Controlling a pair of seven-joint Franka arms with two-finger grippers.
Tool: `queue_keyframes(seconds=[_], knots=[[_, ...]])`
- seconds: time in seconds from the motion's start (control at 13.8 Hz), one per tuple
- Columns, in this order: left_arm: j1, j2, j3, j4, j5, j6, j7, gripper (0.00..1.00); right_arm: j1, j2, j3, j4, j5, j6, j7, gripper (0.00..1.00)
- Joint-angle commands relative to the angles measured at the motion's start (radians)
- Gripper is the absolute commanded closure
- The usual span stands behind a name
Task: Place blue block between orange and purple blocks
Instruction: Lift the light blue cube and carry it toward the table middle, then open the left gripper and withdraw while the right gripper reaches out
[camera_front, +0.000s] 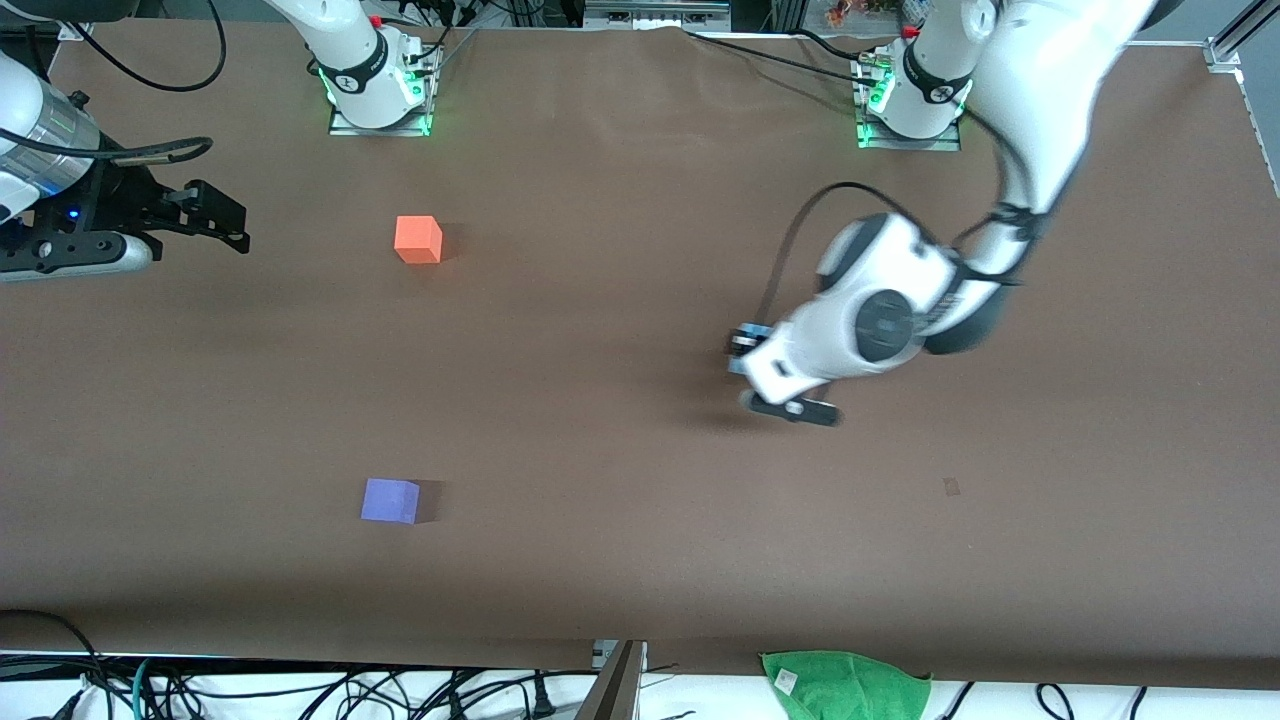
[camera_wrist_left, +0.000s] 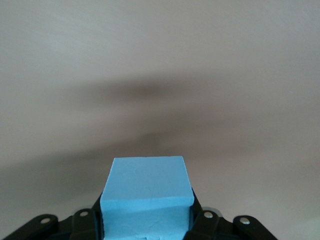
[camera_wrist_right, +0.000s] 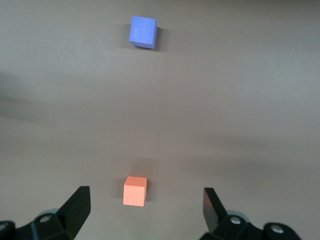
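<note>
My left gripper is shut on the sky-blue block, which fills the space between its jaws. In the front view that gripper hangs above bare table toward the left arm's end, and only a sliver of the blue block shows beside the wrist. The orange block lies toward the right arm's end, far from the front camera. The purple block lies nearer the front camera. Both show in the right wrist view: orange, purple. My right gripper is open and empty; in the front view it waits at the table's edge.
The brown table carries only the two loose cubes. A green cloth and cables lie off the table's near edge. The arm bases stand along the edge farthest from the front camera.
</note>
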Motion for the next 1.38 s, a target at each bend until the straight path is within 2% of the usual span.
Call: queue_keyframes(seconds=[0.0, 0.22, 0.29, 0.36, 0.58, 0.65, 0.94, 1.31], knots=[[-0.106, 0.074, 0.057, 0.003, -0.008, 0.105, -0.061, 0.94, 0.002, 0.001, 0.001, 0.013, 0.001, 0.001, -0.009, 0.01], [-0.220, 0.114, 0.111, 0.002, -0.008, 0.156, -0.063, 0.91, 0.007, 0.001, 0.004, 0.014, 0.001, 0.003, -0.009, 0.01], [-0.235, 0.122, 0.119, 0.000, -0.008, 0.171, -0.065, 0.67, 0.012, 0.001, 0.004, 0.014, 0.001, 0.003, -0.009, 0.01], [-0.237, 0.122, 0.120, 0.000, -0.006, 0.172, -0.061, 0.01, 0.013, 0.001, 0.004, 0.014, 0.001, 0.003, -0.009, 0.01], [-0.223, 0.083, 0.120, -0.001, -0.001, 0.144, -0.068, 0.00, 0.015, 0.001, 0.004, 0.014, 0.000, 0.015, -0.009, 0.01], [-0.197, 0.049, 0.120, 0.002, -0.001, 0.076, -0.068, 0.00, 0.016, 0.001, 0.005, 0.014, 0.000, 0.018, -0.009, 0.01], [-0.012, -0.207, 0.120, 0.016, 0.002, -0.260, -0.045, 0.00, 0.009, 0.003, -0.001, 0.014, -0.003, 0.029, 0.000, 0.01], [0.211, -0.431, 0.120, 0.020, 0.000, -0.471, 0.173, 0.00, 0.007, 0.006, -0.004, 0.013, -0.005, 0.052, 0.007, 0.01]])
